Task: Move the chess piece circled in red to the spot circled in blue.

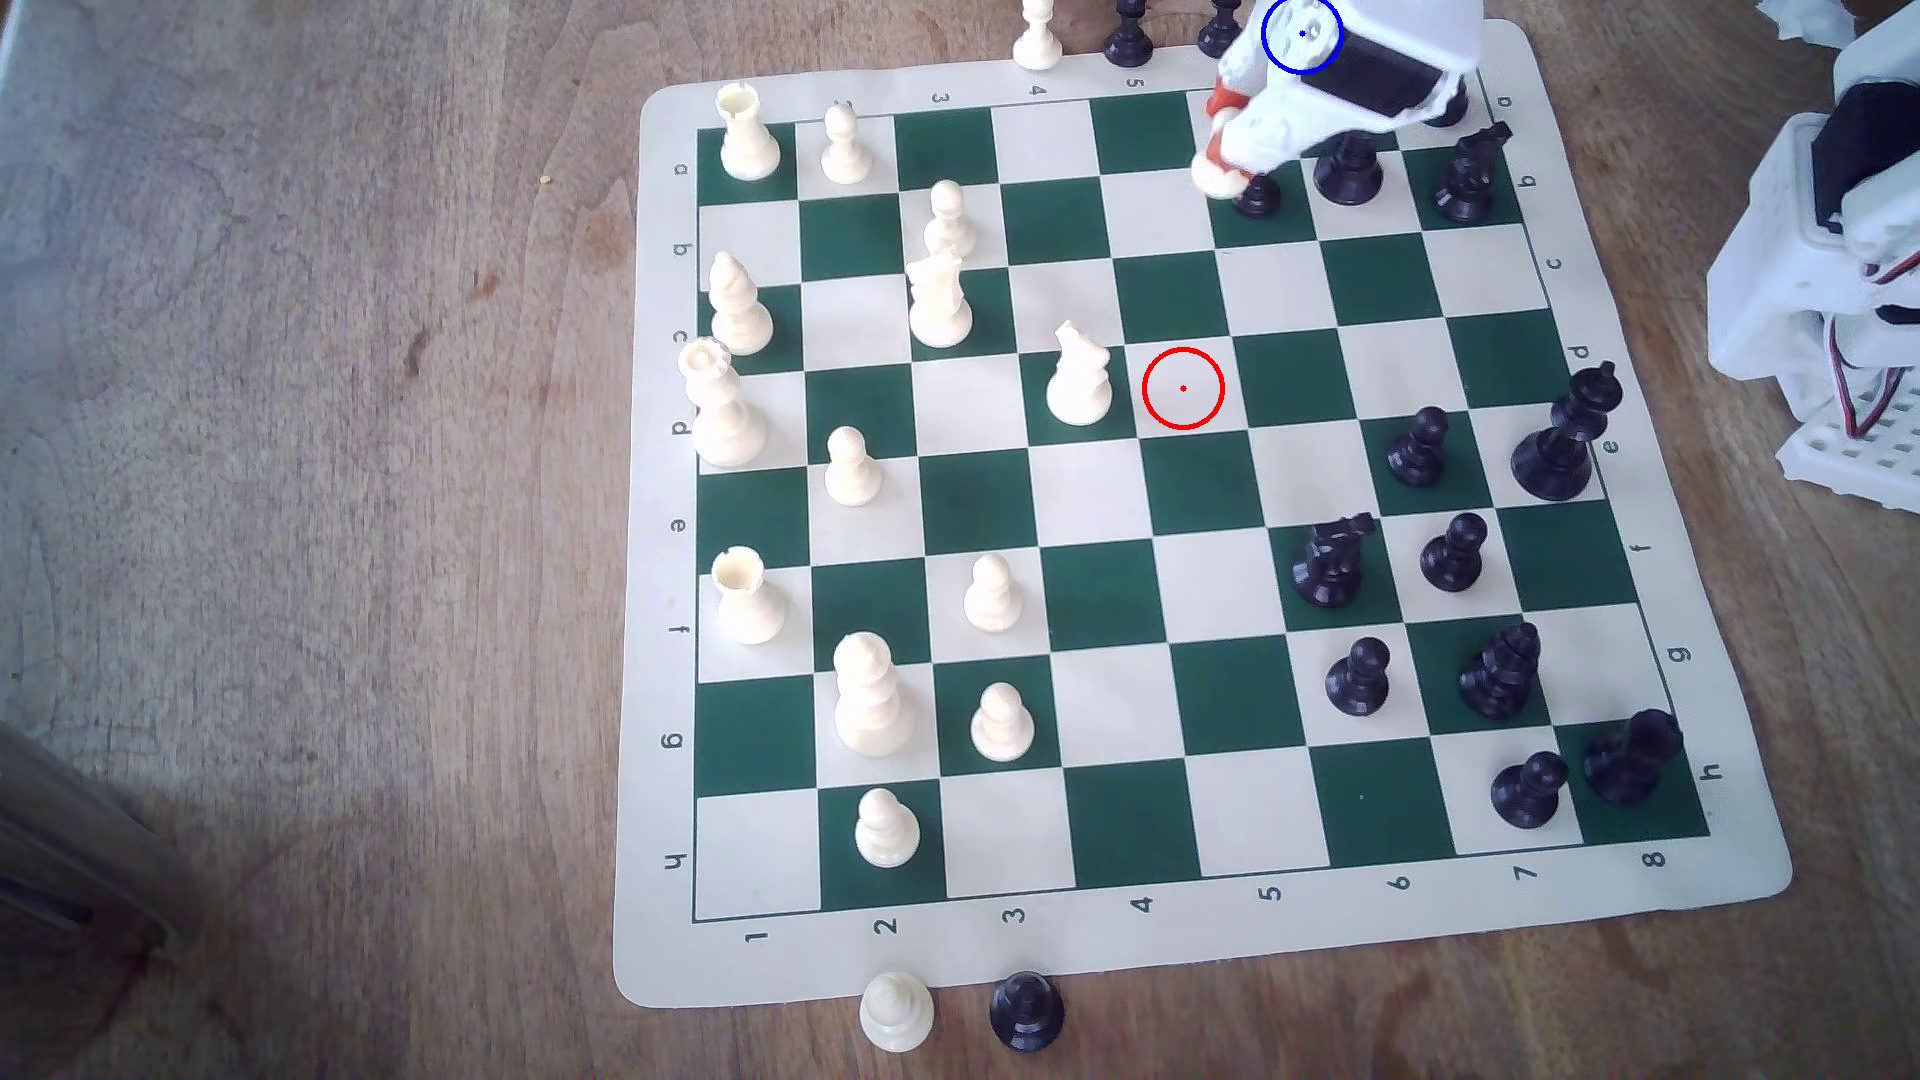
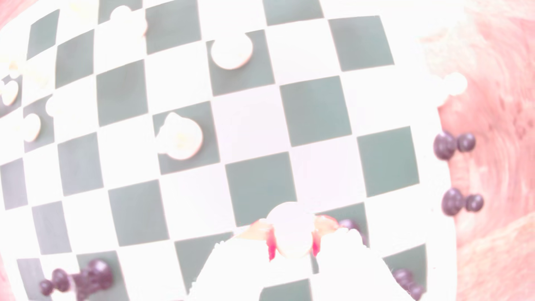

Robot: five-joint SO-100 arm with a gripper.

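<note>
Arm (image 1: pixel 1371 62) covers the blue ring (image 1: pixel 1302 34) — wrist view overexposed, blurred.

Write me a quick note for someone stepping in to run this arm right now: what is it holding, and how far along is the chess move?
Gripper: shut on the white pawn, which sits between the orange fingertips, lifted near the board's far edge in the exterior view, beside a black pawn.

Red ring: the square inside it is bare, so the pawn has already been picked up from there.

Blue ring: off the mat at the top edge of the exterior view; the arm's body covers it, so the wood there is hidden.

Left: carry the pawn past the board edge to the blue ring, set it down, open, withdraw.
</note>
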